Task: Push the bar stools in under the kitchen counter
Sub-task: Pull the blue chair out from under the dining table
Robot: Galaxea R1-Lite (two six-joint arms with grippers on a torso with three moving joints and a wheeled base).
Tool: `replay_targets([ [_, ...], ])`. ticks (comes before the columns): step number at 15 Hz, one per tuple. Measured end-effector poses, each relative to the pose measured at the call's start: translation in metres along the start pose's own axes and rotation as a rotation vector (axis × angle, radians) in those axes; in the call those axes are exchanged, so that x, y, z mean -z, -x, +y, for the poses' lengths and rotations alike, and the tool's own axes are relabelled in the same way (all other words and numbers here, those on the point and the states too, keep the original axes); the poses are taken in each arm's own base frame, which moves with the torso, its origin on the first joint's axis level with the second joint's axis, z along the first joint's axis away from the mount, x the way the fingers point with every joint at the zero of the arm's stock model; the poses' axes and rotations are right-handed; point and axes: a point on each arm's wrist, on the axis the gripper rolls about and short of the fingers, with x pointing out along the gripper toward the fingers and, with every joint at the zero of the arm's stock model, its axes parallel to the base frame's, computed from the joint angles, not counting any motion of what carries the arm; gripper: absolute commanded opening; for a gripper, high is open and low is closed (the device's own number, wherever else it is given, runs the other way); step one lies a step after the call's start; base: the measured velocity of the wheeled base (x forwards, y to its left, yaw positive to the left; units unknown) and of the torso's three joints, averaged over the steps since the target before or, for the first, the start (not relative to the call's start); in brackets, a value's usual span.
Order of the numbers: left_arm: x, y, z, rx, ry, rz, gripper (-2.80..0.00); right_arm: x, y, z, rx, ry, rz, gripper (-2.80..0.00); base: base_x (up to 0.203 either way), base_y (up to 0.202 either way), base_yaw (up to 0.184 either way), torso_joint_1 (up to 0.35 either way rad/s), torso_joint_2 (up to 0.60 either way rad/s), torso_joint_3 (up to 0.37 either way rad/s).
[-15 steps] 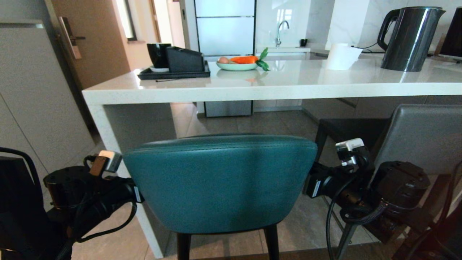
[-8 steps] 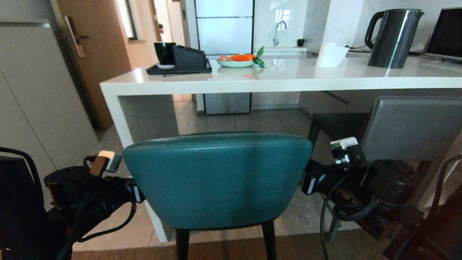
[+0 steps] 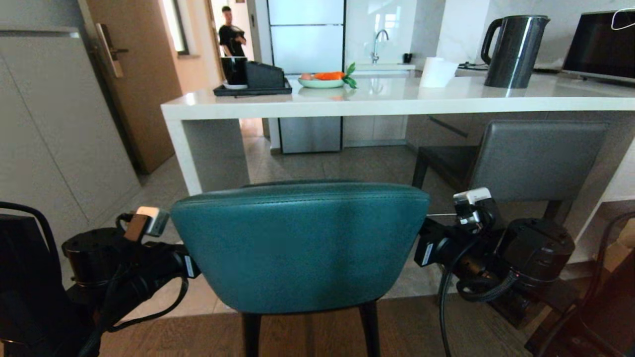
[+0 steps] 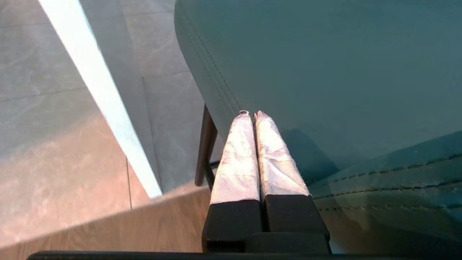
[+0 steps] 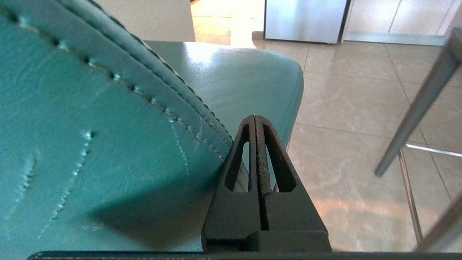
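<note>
Glossy white speckled stone surface [image 3: 397, 101] across the kitchen, carrying a black tray [image 3: 252, 89] near its left end and a dark steel kettle [image 3: 513, 49] toward the right. Dark grey rectangular-backed stool [image 3: 538, 158] tucked beneath its front edge; teal leather round-backed stool [image 3: 300, 245] well short of that edge. Only from the wrists: left gripper [image 4: 251, 115] closed against the teal back's side, right gripper [image 5: 255, 117] closed at the opposite side.

Stitched teal leather stool [image 3: 302, 248], glossy stone counter [image 3: 397, 101], shiny metal kettle [image 3: 513, 49]
</note>
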Motion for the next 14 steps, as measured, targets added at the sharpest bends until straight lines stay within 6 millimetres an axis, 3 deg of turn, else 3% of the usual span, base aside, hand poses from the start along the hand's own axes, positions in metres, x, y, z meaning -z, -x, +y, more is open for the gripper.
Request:
replay_targets([
  [5, 0.0010, 0.0004, -0.0003, 0.002, 0.001, 0.006, -2.80, 0.0020, -0.0005, 0.0000, -0.001, 0.001, 0.009, -2.80, -0.168, 0.000, 0.000, -0.002, 0.00, 0.005],
  [14, -0.0029, -0.0015, 0.0001, -0.001, -0.004, -0.010, -2.80, -0.0007, -0.0070, 0.0003, 0.000, 0.001, -0.008, -2.80, 0.000, 0.000, 0.000, 0.000, 0.00, 0.000],
])
